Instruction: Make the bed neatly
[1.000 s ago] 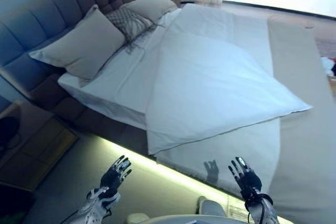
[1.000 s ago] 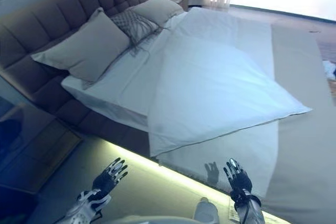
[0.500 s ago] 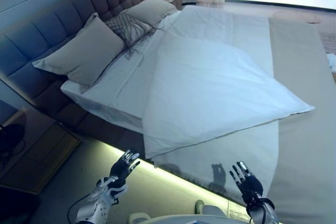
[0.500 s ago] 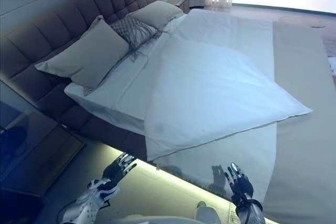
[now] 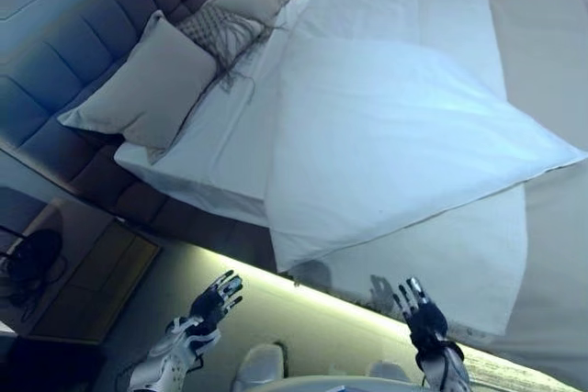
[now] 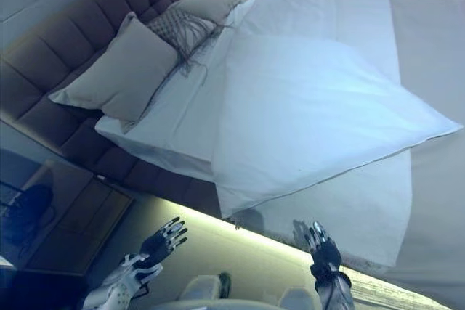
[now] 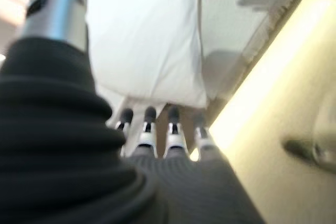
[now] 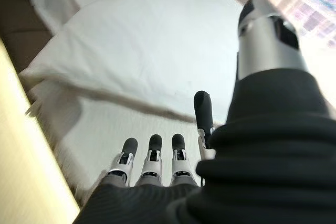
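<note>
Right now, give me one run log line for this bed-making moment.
stage: approach | left hand: open, off bed | right hand: open, near bed edge | white duvet: askew, corner overhanging side | pillows: at headboard

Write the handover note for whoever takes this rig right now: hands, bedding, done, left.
Left hand: open, empty, off the near side of the bed, touching nothing.
Right hand: open, empty, just short of the near hanging edge of the bedding.
White duvet: lies skewed, one corner hanging over the near side, another pointing right.
Beige cover: along the right side.
Pillows: at the headboard, with a patterned cushion between them.
Done: nothing visibly straightened.
Left: probably grasp the duvet, square it, smooth it.
</note>
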Controlling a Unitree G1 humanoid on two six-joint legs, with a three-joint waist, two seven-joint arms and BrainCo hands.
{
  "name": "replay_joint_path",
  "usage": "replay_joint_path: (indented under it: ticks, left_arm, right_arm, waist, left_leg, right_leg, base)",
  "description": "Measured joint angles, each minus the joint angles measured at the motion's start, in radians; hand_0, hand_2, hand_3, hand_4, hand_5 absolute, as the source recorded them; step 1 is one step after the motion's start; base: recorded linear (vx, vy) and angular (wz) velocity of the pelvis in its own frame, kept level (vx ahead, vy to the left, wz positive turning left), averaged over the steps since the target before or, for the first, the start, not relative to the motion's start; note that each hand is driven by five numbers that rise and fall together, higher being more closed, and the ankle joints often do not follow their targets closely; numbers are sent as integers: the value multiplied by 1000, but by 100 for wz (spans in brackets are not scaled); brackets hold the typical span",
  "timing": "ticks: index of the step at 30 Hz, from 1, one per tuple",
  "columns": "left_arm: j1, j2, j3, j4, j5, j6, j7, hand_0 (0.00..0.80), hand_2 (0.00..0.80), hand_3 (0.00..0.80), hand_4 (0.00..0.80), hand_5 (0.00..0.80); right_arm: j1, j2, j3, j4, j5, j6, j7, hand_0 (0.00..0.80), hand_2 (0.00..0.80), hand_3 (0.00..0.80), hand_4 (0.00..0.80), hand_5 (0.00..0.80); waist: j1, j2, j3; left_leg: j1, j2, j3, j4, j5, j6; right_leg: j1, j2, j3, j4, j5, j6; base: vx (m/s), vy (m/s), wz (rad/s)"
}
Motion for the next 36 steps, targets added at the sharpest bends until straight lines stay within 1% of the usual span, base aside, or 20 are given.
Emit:
replay_joint_path:
  ticks: [1, 2, 3, 4, 6, 8, 10, 12, 13, 15, 17, 20, 21, 22, 25, 26, 28, 29, 33, 36]
  left_arm:
    - [-1, -8, 1, -2, 0, -1, 8, 0, 0, 0, 0, 0]
    - [-1, -9, 1, 1, 0, -3, 11, 0, 0, 0, 0, 0]
    - [-10, -10, 1, 2, 2, -7, 10, 0, 0, 0, 0, 0]
    - [-23, -8, 1, 2, 2, -17, 11, 0, 0, 0, 0, 0]
    - [-39, 4, 7, 4, 2, -36, 18, 0, 0, 0, 0, 0]
    - [-30, 5, 27, 4, 1, -40, 31, 0, 0, 0, 0, 0]
    - [5, 7, 48, 3, 0, -51, 52, 0, 0, 0, 0, 0]
    - [50, 4, 68, 4, 0, -55, 62, 0, 0, 0, 0, 0]
    - [56, 4, 68, 6, 0, -56, 63, 0, 0, 0, 0, 0]
    - [58, 4, 70, 11, 0, -58, 63, 0, 0, 0, 0, 0]
    - [54, 6, 76, 18, 1, -58, 61, 0, 0, 0, 0, 0]
    - [43, 19, 90, 19, 1, -54, 57, 0, 0, 0, 0, 0]
    - [45, 35, 96, 19, 1, -49, 54, 0, 0, 0, 0, 0]
    - [43, 50, 108, 26, 3, -44, 53, 0, 0, 0, 0, 0]
    - [52, 21, 110, 41, 6, -33, 35, 0, 0, 0, 0, 0]
    - [53, 14, 111, 39, 6, -33, 30, 0, 0, 0, 0, 0]
    - [50, 11, 113, 38, 4, -33, 30, 0, 0, 0, 0, 0]
    - [50, 10, 114, 39, 3, -32, 34, 0, 0, 0, 0, 0]
    - [53, 3, 135, 43, -34, -9, 20, 0, 0, 0, 0, 0]
    - [66, 2, 115, 32, -34, -6, -5, 0, 0, 0, 0, 0]
  right_arm:
    - [-3, -3, 8, -10, -7, 1, -9, 0, 0, 0, 0, 0]
    - [-1, 18, 26, -25, -17, 0, -9, 0, 0, 0, 0, 0]
    - [2, 25, 37, -52, -25, 0, -7, 0, 0, 0, 0, 0]
    - [15, 33, 46, -73, -35, -2, -7, 0, 0, 0, 0, 0]
    - [21, 60, 64, -73, -46, -1, -8, 0, 0, 0, 0, 0]
    - [21, 58, 68, -77, -47, 1, -10, 0, 0, 0, 0, 0]
    - [22, 50, 65, -77, -47, 3, -7, 0, 0, 0, 0, 0]
    - [7, 48, 51, -76, -46, 5, 2, 0, 0, 0, 0, 0]
    - [-4, 48, 44, -71, -46, 5, 6, 0, 0, 0, 0, 0]
    - [-9, 50, 31, -48, -43, 6, 4, 0, 0, 0, 0, 0]
    - [-23, 51, 23, -18, -41, 7, -12, 0, 0, 0, 0, 0]
    - [-65, 51, -17, 64, -39, 11, -55, 0, 0, 0, 0, 0]
    - [-71, 52, -40, 78, -39, 19, -70, 0, 0, 0, 0, 0]
    - [-76, 49, -58, 90, -39, 29, -82, 0, 0, 0, 0, 0]
    - [-69, -19, -114, 107, -38, 57, -107, 0, 0, 0, 0, 0]
    - [-67, -49, -126, 110, -38, 69, -108, 0, 0, 0, 0, 0]
    - [-66, -88, -143, 149, -38, 91, -104, 0, 0, 0, 0, 0]
    - [-66, -97, -144, 163, -38, 102, -104, 0, 0, 0, 0, 0]
    - [-62, -82, -138, 168, -14, 127, -95, 0, 0, 0, 0, 0]
    - [-65, -77, -144, 176, 31, 125, -75, 0, 0, 0, 0, 0]
  waist:
    - [26, 4, -2]
    - [39, -4, -4]
    - [37, 1, -9]
    - [33, 6, -15]
    - [32, -11, -23]
    - [32, -16, -34]
    - [37, -21, -39]
    - [40, -22, -39]
    - [34, -29, -38]
    - [22, -45, -44]
    - [10, -79, -53]
    - [9, -120, -64]
    - [10, -133, -70]
    - [10, -147, -76]
    - [-17, -70, -82]
    - [-17, -57, -82]
    - [-20, -57, -83]
    - [-21, -64, -78]
    - [-36, -100, -55]
    - [-32, -97, -48]
  left_leg:
    - [21, -2, 6, 6, 37, 12]
    - [30, -22, 34, 30, 12, 0]
    - [27, -31, 42, 53, -6, 20]
    - [27, -38, 47, 55, -10, 38]
    - [29, -48, 56, 52, -4, 68]
    - [48, -50, 63, 47, 3, 81]
    - [70, -47, 77, 23, -2, 94]
    - [84, -41, 84, 12, -6, 96]
    - [86, -41, 84, 8, -11, 87]
    - [88, -41, 82, 2, -14, 79]
    - [96, -40, 79, 0, -23, 57]
    - [110, -17, 79, 3, -38, 18]
    - [112, 1, 79, 3, -45, -13]
    - [117, 27, 70, 3, -50, -44]
    - [134, 143, 57, 18, -58, -67]
    - [137, 171, 58, 15, -55, -72]
    - [148, 209, 59, 16, -61, -82]
    - [149, 216, 56, 17, -64, -93]
    - [145, 241, 52, 39, -65, -94]
    - [92, 243, 54, 101, -65, -92]
  right_leg:
    - [-33, -16, -2, 77, -4, -7]
    - [-50, -36, -18, 131, 14, -34]
    - [-68, -47, -17, 169, 39, -73]
    - [-89, -54, -14, 214, 68, -82]
    - [-160, -71, -14, 415, 114, -71]
    - [-178, -68, -42, 497, 122, -56]
    - [-154, -86, -96, 435, 115, -52]
    - [-139, -99, -120, 302, 104, -39]
    - [-136, -108, -118, 224, 108, -32]
    - [-115, -124, -110, 17, 139, 17]
    - [-95, -152, -84, -134, 198, 63]
    - [-91, -176, -58, -217, 251, 70]
    - [-88, -167, -60, -234, 251, 71]
    - [-79, -155, -67, -240, 297, 108]
    - [-46, -37, -103, -217, 266, 66]
    - [-43, -13, -112, -204, 253, 57]
    - [-39, 20, -130, -179, 231, 43]
    - [-35, 30, -131, -167, 219, 35]
    - [-26, 54, -143, -129, 176, 25]
    - [-18, 50, -148, -132, 163, 17]
  base:
    - [288, 313, -92]
    - [260, 309, -79]
    - [184, 224, -36]
    - [190, 233, -1]
    - [206, 160, 13]
    - [231, -16, 0]
    - [193, -155, -32]
    - [213, -258, -41]
    - [256, -333, -16]
    - [255, -344, 4]
    - [268, -337, 9]
    - [307, -339, 8]
    - [320, -339, 4]
    - [321, -345, 15]
    - [313, -401, 26]
    - [283, -437, 12]
    - [259, -395, 8]
    - [218, -282, 8]
    - [187, -170, 19]
    - [66, 147, 34]
